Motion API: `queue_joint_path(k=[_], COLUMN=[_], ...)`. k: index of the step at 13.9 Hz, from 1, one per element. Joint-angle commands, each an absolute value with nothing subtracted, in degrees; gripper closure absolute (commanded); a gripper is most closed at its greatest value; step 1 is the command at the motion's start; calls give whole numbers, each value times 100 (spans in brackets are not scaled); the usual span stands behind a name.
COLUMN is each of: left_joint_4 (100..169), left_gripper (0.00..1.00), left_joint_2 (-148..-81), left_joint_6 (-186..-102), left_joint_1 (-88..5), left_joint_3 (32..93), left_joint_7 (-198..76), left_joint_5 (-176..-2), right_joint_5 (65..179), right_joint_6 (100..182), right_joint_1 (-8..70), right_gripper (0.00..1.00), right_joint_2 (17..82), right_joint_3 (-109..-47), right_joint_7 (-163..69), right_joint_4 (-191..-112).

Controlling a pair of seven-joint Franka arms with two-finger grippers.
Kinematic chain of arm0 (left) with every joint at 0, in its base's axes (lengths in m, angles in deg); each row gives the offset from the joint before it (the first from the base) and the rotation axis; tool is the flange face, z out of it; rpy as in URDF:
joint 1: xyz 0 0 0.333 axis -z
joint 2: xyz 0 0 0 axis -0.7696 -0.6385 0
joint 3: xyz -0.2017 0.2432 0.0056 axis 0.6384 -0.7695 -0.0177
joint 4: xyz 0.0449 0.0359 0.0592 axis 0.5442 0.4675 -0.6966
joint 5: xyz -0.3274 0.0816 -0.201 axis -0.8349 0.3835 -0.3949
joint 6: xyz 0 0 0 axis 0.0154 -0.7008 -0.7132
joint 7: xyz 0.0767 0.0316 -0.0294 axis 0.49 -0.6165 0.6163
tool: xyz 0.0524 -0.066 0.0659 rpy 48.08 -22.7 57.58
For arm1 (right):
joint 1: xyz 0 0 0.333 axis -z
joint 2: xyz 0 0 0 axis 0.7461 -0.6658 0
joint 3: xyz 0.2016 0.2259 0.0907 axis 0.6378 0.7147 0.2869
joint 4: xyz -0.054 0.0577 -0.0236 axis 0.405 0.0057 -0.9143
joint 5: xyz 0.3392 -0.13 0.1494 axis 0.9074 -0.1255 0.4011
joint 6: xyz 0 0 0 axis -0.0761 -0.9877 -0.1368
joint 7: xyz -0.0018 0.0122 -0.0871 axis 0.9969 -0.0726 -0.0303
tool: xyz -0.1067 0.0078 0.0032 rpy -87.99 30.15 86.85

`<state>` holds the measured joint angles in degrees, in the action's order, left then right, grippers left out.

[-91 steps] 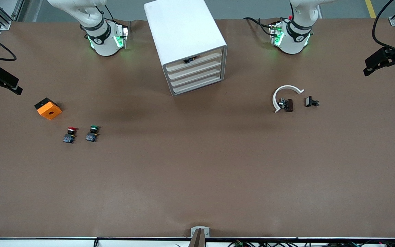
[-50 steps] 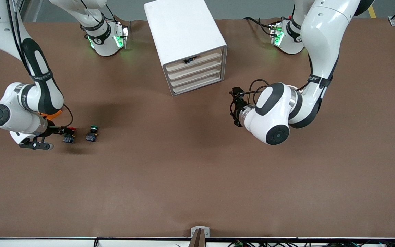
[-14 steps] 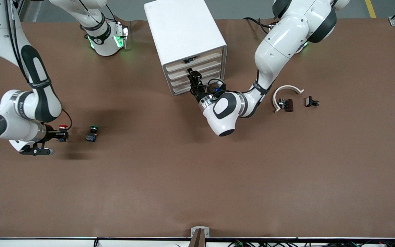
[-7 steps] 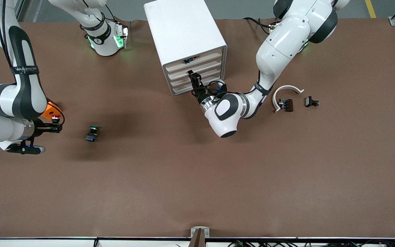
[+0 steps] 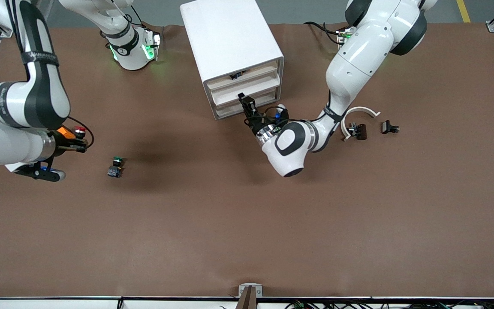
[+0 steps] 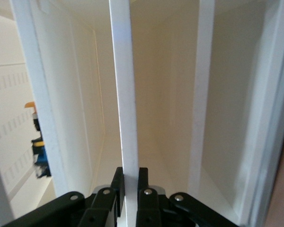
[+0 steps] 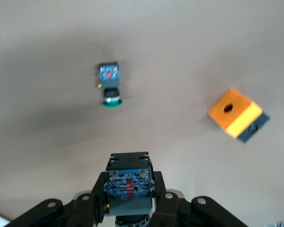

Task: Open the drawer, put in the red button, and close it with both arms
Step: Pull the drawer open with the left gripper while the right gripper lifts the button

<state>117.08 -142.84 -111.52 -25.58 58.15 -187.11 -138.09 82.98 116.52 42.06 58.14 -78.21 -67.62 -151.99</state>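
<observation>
The white cabinet (image 5: 225, 34) stands at the table's middle, near the arms' bases. Its second-highest drawer (image 5: 247, 89) stands slightly pulled out. My left gripper (image 5: 243, 99) is shut on that drawer's front edge; in the left wrist view the gripper (image 6: 129, 176) clamps the white lip (image 6: 127, 109) from both sides. My right gripper (image 5: 76, 143) hangs over the table at the right arm's end, shut on the red button (image 5: 79, 129). In the right wrist view the button's black-blue body (image 7: 128, 183) sits between the fingers of the gripper (image 7: 128, 191), its red cap hidden.
A green-capped button (image 5: 115, 166) lies on the table beside the right gripper. An orange box (image 5: 62, 131) sits partly hidden under the right gripper. A white curved piece (image 5: 359, 114) and small black parts (image 5: 359, 131) lie toward the left arm's end. A small dark item (image 5: 236, 76) shows in the topmost drawer.
The left gripper has shut on the drawer's front and drawn it out a little. The right gripper has risen with the red button and shifted over the orange box.
</observation>
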Motion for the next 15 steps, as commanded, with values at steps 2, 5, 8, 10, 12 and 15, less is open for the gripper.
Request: queue_joint_path(k=[2,5,8,10,12,15], left_joint_4=[11584,11444,11303,11171,11048,11030], left_gripper=[100,100,100,100,100,99], left_joint_2=[-14330,-14339,-14348,-14392,-14480,-14471], left_joint_6=[-11129,-11129,-11164,-11191,-11191,-11191], left_joint_1=[-2659,-2685,-2721,-2782,-2809,-2817], left_joint_3=[5568,5445,5331,5331,5331,5331], left_joint_7=[-18714,-18732,-18714,-18705,-18697,-18688], left_joint_5=[-13874,-13883,-13892,-13892,-13892,-13892], right_joint_5=[8377,8386,8395,8499,8868,9124], right_joint_6=[11126,10625,10553,10580,10623,10790], right_joint_1=[3501,2736,1928,1348,960,415], right_gripper=[66,68,71,71,71,71], right_joint_2=[6251,6260,6243,6199,6050,5585], right_joint_3=[-7835,-7835,-7827,-7827,-7827,-7827], right_joint_7=[-8031,-9306,-10642,-11634,-12558,-13622], right_joint_4=[-15206,-14855,-14635,-14477,-14197,-13713])
